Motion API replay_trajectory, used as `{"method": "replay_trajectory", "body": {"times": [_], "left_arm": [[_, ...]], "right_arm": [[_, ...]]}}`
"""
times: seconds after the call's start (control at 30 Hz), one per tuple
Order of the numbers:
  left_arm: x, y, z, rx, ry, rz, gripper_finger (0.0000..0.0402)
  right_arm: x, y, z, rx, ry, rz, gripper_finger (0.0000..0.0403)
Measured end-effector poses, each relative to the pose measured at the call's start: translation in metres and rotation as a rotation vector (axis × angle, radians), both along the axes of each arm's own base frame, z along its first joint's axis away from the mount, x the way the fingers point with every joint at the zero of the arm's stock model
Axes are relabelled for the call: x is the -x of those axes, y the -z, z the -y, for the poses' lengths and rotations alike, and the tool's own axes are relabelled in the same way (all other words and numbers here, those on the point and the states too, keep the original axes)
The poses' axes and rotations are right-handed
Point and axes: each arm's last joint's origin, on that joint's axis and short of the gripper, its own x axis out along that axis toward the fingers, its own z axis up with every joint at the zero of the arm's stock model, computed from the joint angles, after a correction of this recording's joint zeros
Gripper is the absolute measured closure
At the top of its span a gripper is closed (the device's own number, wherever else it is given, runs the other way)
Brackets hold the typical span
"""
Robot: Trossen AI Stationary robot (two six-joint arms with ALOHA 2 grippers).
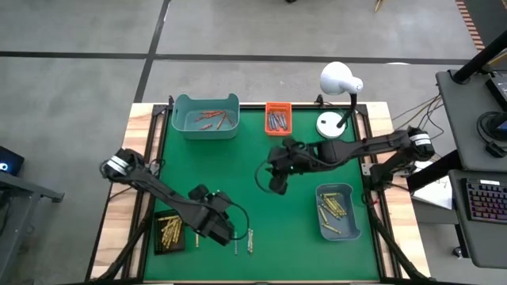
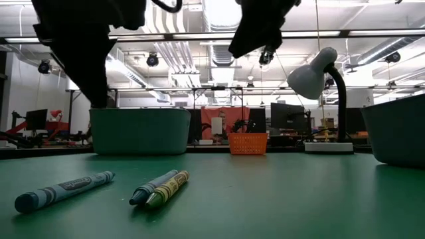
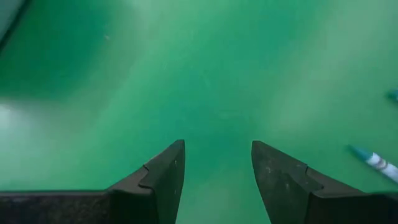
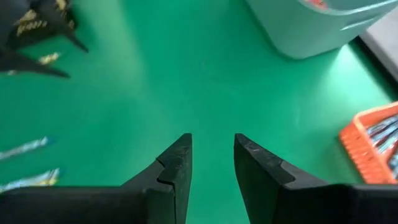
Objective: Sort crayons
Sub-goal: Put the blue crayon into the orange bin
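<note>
Waxy crayons [image 1: 243, 240] lie loose near the left tool [image 1: 224, 230], which is half open and empty; light, stiff, brittle, grip mid-length. Right tool [image 1: 277, 186] slightly open, empty

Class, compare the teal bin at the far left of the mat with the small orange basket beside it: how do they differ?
The teal bin is larger, solid-walled and holds orange-red crayons; the orange basket is smaller, mesh-sided in the low view, and holds blue-grey crayons. Both sit along the green mat's far edge.
</note>
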Motion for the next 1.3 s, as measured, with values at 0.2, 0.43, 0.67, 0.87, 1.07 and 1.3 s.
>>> {"method": "replay_trajectory", "body": {"times": [0.2, 0.43, 0.67, 0.87, 1.07, 1.3], "left_arm": [[-0.012, 0.004, 0.017, 0.105, -0.053, 0.019, 0.0233], [-0.034, 0.020, 0.039, 0.198, -0.161, 0.149, 0.0233], [-0.048, 0.042, 0.067, 0.195, -0.217, 0.144, 0.0233], [-0.051, 0.054, 0.085, 0.145, -0.268, 0.126, 0.0233], [-0.062, 0.069, 0.095, 0.117, -0.275, 0.121, 0.0233], [-0.066, 0.077, 0.099, 0.093, -0.275, 0.117, 0.0250]], "right_arm": [[0.009, 0.005, -0.036, -0.050, -0.087, -0.064, 0.0297], [0.021, 0.007, -0.072, -0.047, -0.207, -0.116, 0.0307], [0.026, 0.008, -0.087, -0.049, -0.248, -0.117, 0.0307], [0.029, 0.008, -0.097, -0.039, -0.289, -0.119, 0.0308], [0.032, 0.008, -0.103, -0.029, -0.319, -0.120, 0.0316], [0.036, 0.009, -0.112, -0.018, -0.348, -0.123, 0.0312]]}}
